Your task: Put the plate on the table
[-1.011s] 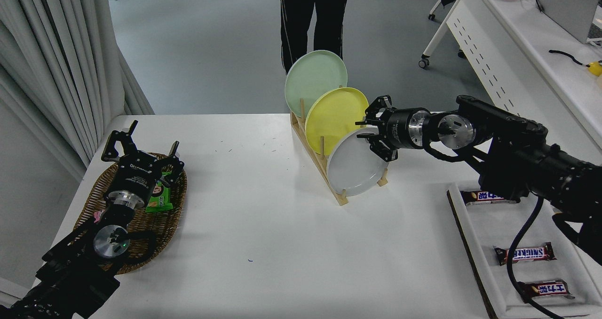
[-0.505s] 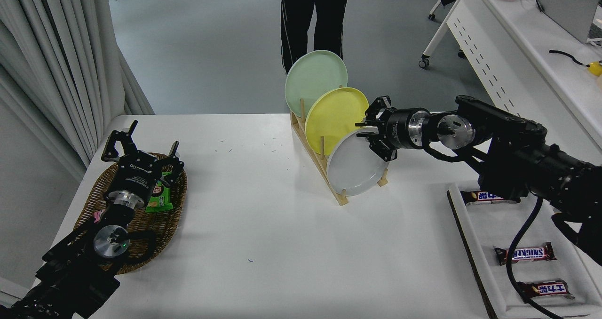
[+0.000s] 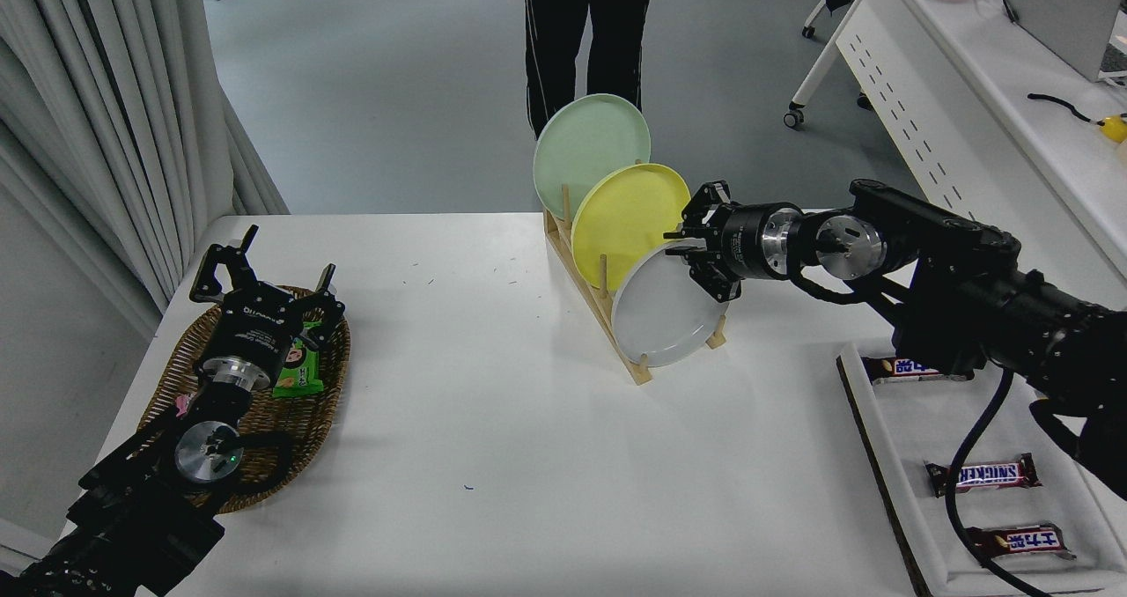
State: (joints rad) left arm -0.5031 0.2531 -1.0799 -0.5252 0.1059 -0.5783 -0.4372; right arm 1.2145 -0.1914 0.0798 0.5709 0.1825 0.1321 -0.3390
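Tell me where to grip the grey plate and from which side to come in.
Grip the grey plate at its upper right rim, coming from the right, where the right gripper already sits. The plate stands on edge in the rack, frontmost, so that rim is free; the yellow plate crowds it from behind.

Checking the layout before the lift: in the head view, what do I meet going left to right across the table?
left gripper over the wicker basket → wooden rack → grey plate standing in it → right gripper at the plate's upper right rim → tray with candy bars.
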